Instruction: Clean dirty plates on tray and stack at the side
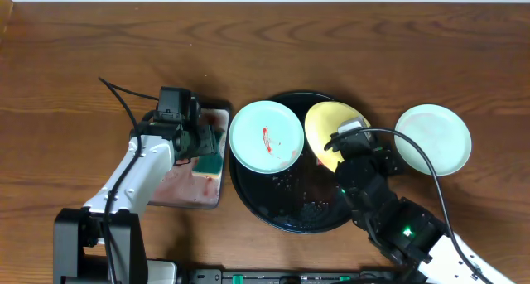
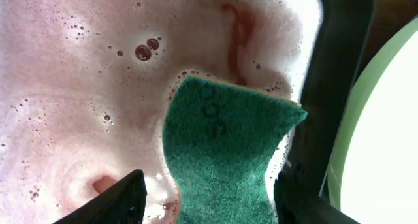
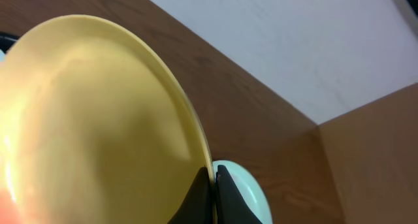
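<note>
Pale yellow plate (image 1: 331, 127): tilted up on edge over the right part of the black round tray (image 1: 281, 209). The right gripper (image 1: 344, 143) has its fingers pressed together on the plate's rim; the wrist view shows the rim pinched between the two tips.

Mint plate with red smear (image 1: 267, 137): lies flat, overlapping the tray's upper-left rim, just beside the yellow plate.

Second mint plate (image 1: 433, 139): lies on the wooden table (image 1: 83, 69) to the right of the tray, clear of it.

Left gripper (image 1: 203, 139): positioned over the rectangular tray (image 1: 178, 189) of pinkish foamy water, fingers spread on either side of the green sponge (image 2: 225, 139), not clamping it.
</note>
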You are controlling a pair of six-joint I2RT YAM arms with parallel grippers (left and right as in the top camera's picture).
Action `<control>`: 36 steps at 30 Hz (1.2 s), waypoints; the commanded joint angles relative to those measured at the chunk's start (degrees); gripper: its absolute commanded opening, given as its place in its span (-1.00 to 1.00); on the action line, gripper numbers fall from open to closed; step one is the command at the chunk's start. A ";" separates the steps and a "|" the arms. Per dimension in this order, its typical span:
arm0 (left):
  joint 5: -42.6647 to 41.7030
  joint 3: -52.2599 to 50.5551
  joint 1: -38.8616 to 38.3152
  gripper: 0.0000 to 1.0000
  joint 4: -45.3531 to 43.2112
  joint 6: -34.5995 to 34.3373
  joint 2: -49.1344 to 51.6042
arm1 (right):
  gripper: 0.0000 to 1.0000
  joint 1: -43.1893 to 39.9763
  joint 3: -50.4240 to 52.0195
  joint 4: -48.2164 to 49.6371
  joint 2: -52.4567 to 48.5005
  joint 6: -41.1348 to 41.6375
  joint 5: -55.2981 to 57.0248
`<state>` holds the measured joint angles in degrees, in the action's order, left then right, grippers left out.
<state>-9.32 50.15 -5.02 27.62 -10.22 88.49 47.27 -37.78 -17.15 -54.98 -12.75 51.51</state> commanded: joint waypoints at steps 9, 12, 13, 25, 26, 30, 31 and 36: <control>-2.03 -0.35 0.17 0.22 -2.69 0.76 6.93 | -0.97 1.20 -1.22 2.58 0.61 -8.31 2.29; -1.97 -0.35 0.17 0.07 -3.98 0.79 7.74 | -0.98 1.20 -1.22 2.58 0.59 -8.31 2.29; -1.66 -0.35 0.17 -0.08 -4.04 0.79 7.76 | -0.98 1.20 -1.22 2.60 0.59 -8.28 2.27; -0.04 1.29 0.20 -0.85 -3.37 2.43 5.99 | -0.98 1.20 -1.22 2.34 0.59 -7.82 2.23; -0.04 1.77 0.20 -0.66 -2.75 2.62 5.53 | -0.98 1.20 -1.22 2.34 0.59 -7.82 2.21; -0.07 2.45 0.17 0.44 1.40 2.67 3.19 | -0.98 1.20 -1.22 2.08 0.59 -7.39 1.57; -0.07 2.43 0.17 0.46 2.36 2.64 3.19 | -0.98 1.20 -1.22 1.97 0.59 -7.39 1.49; -0.31 0.72 0.17 0.46 5.35 2.03 3.30 | -0.98 1.20 -1.22 1.95 0.59 -7.39 1.40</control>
<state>-10.15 50.94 -5.04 32.23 -8.56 92.29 48.05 -37.78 -15.31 -54.98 -20.36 52.40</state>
